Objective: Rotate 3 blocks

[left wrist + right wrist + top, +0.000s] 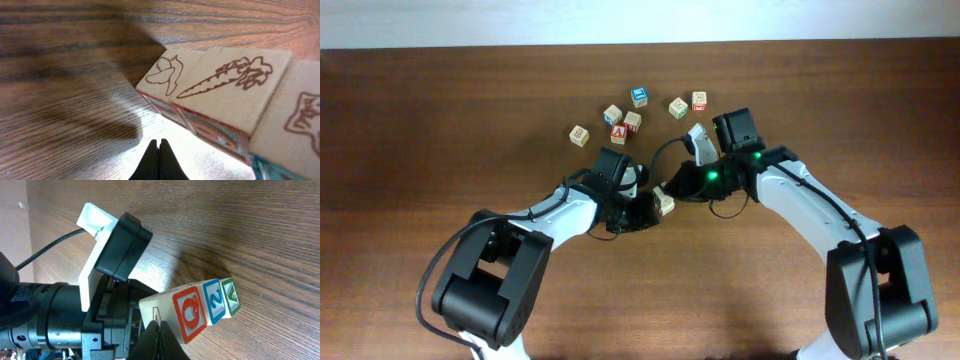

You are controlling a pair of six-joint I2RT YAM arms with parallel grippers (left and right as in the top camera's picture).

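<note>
Three blocks (220,95) in a tower (bird, carrot sides) beside left gripper (160,159) and right gripper (159,339); both jaws pressed together, empty; spare cubes (633,121) at twelve o'clock.

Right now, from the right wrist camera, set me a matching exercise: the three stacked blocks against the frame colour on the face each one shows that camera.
Column one:
1. Q block
2. 2 block
3. bottom block, below the 2

Column two:
a. green
b. red
c. blue

Pairs: 1-b; 2-c; 3-a
</note>
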